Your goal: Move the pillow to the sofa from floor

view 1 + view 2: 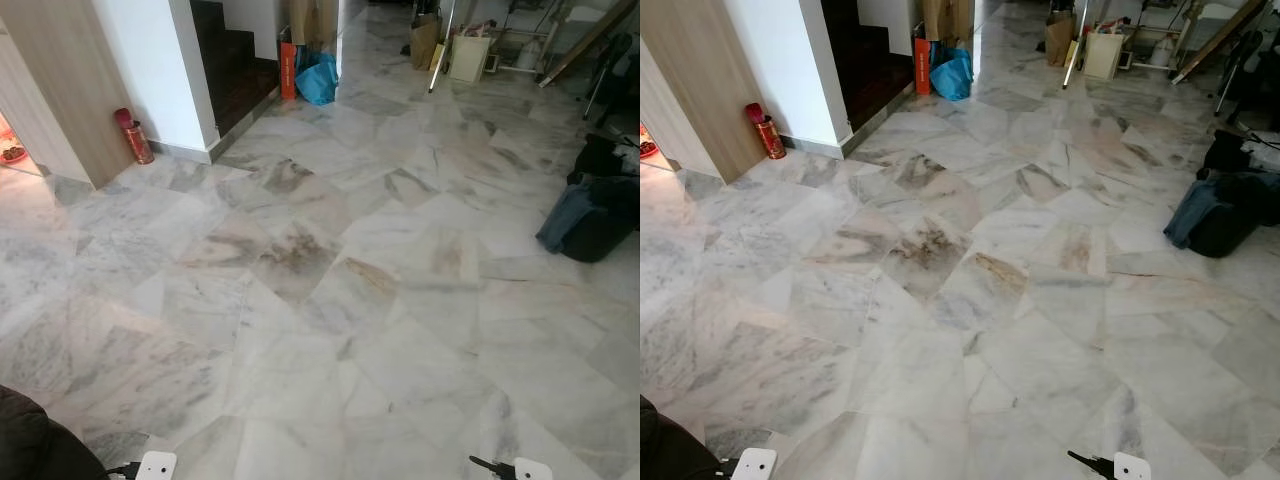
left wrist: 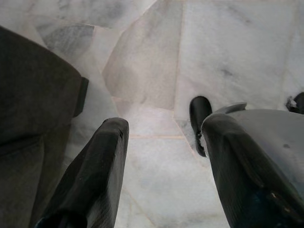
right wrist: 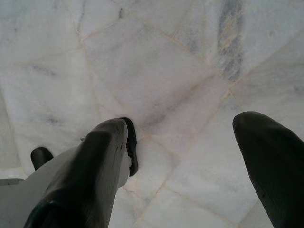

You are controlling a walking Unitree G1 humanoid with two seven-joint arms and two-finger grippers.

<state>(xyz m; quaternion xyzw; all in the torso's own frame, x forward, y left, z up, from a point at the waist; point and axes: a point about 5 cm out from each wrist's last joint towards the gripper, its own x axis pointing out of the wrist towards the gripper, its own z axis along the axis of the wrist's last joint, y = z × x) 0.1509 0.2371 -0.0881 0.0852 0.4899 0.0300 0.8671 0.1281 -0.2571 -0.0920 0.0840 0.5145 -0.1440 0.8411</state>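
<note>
On the marble floor [image 1: 330, 290] ahead of the robot no pillow can be made out, so the task reads as not yet started: nothing is picked up and nothing has reached a sofa. Possible candidates are few. A dark fabric mass [image 1: 30, 445] sits at the near-left corner of the head views, close beside the left arm; in the left wrist view the same dark grey fabric [image 2: 33, 123] lies just beside the left hand [image 2: 164, 137], not between its fingers. Whether this is the pillow, the sofa edge or something else cannot be told. A dark bundle with blue cloth [image 1: 590, 215] lies well apart on the far right. Left hand: fingers spread, holding nothing, pointing down at bare floor. Right hand [image 3: 180, 128]: fingers likewise spread and empty over floor. Remaining, as judged: locate the pillow, grasp it, carry it to the sofa.
</note>
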